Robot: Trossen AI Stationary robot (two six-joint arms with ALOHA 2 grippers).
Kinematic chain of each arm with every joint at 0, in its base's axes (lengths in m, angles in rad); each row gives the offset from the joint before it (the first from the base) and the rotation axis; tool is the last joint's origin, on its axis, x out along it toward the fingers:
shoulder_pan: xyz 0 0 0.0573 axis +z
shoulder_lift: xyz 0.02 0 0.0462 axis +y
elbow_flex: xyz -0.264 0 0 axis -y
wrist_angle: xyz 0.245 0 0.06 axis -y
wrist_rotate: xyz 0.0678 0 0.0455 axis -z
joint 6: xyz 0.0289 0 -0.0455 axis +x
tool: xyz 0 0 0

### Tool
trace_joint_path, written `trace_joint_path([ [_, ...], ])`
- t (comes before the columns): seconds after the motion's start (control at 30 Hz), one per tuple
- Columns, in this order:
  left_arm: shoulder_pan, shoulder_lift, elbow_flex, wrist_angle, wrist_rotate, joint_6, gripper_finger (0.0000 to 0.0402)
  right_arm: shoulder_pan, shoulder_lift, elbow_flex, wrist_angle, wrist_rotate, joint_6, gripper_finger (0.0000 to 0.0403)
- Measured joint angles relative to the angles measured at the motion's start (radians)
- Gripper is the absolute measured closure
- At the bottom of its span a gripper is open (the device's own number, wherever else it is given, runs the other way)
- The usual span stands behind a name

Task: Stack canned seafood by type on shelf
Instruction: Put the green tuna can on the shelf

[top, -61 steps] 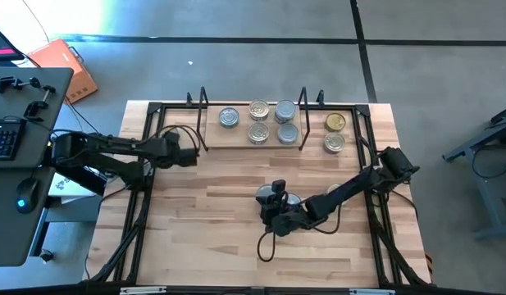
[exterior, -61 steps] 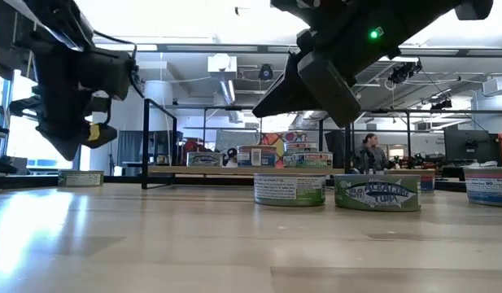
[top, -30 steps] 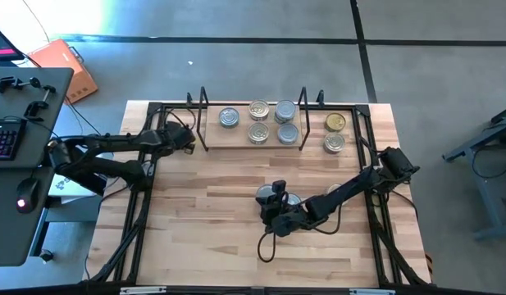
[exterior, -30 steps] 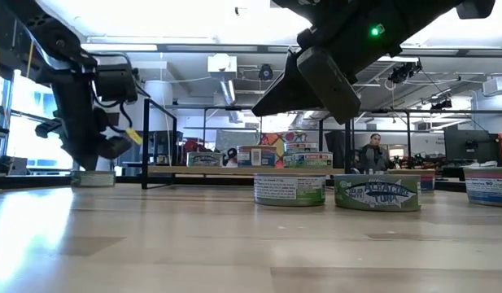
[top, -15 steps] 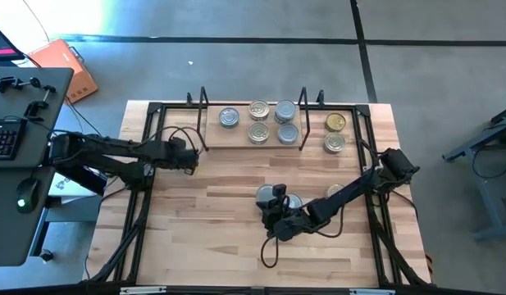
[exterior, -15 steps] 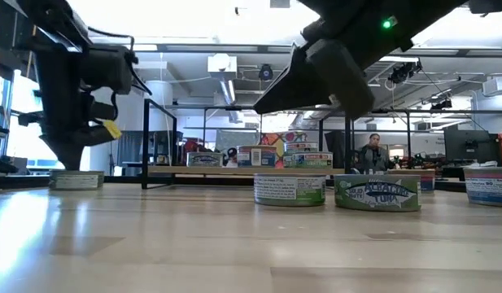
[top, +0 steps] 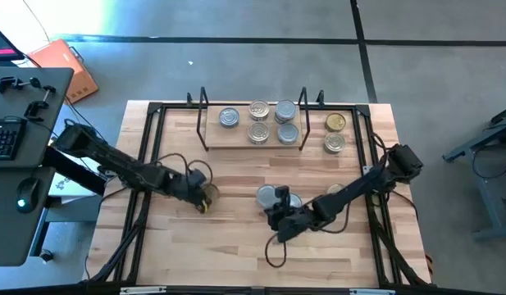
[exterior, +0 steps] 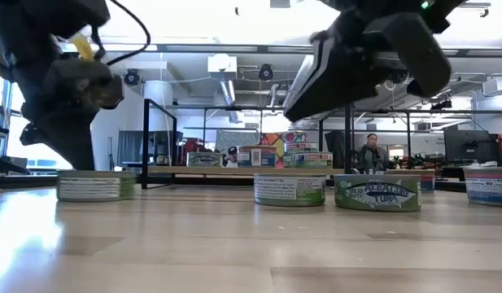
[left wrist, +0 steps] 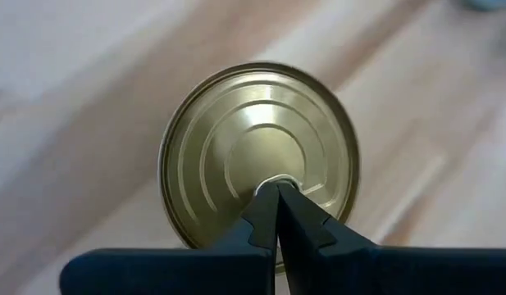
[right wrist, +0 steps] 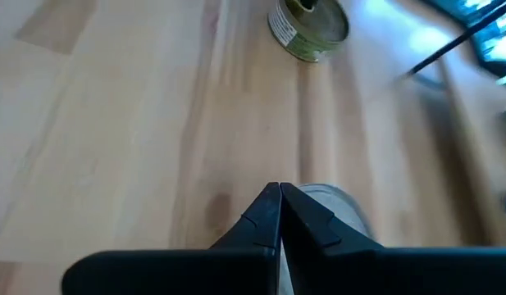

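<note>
Directly under our left gripper [left wrist: 277, 187], fingers clenched empty, sits a gold tin [left wrist: 259, 152], flat side up; right gripper [right wrist: 280, 195], also clenched, hovers mid-table.

The shelf [top: 253, 141] sits at the counter's [top: 236, 246] far middle, with five tins [top: 258, 121] on its board. Two more tins [top: 335, 132] stand just right of it. One tin [top: 207, 195] lies left of centre under the left end effector [top: 205, 191]; two tins [top: 279, 197] lie mid-counter beside the right end effector [top: 279, 221].
</note>
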Motion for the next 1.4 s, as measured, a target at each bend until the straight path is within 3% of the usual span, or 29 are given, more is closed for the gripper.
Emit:
trace_joint_path([
  [0.17,-0.077,0.139,0.001,0.304,-0.12,0.067,0.0401,-0.063,0.001,-0.046,0.111,-0.147,0.006,0.0402],
  [0.33,-0.08,0.302,0.005,0.593,-0.194,0.177,0.0401,-0.126,0.002,-0.061,0.227,-0.235,0.004,0.0401],
  [0.5,-0.073,0.303,0.0,0.666,-0.224,0.258,0.0401,-0.174,0.026,-0.061,0.314,-0.336,-0.02,0.037],
  [0.67,-0.09,0.185,0.003,0.596,-0.261,0.274,0.0401,-0.206,0.085,-0.061,0.414,-0.368,-0.074,0.0286],
  [0.83,-0.14,0.097,0.002,0.506,-0.31,0.253,0.0401,-0.242,0.128,-0.061,0.498,-0.368,-0.093,0.016],
  [0.97,-0.182,0.102,0.002,0.47,-0.311,0.211,0.0401,-0.272,0.153,-0.061,0.499,-0.369,-0.101,0.0052],
  [1.03,-0.197,0.128,0.004,0.476,-0.312,0.177,0.0401,-0.287,0.176,-0.061,0.506,-0.39,-0.095,0.0017],
  [1.2,-0.212,0.217,0.003,0.494,-0.316,0.116,0.0401,-0.32,0.253,-0.06,0.616,-0.482,-0.074,0.0031],
  [1.4,-0.179,0.314,0.007,0.599,-0.341,0.116,0.0401,-0.35,0.331,0.018,0.618,-0.534,-0.076,0.0042],
])
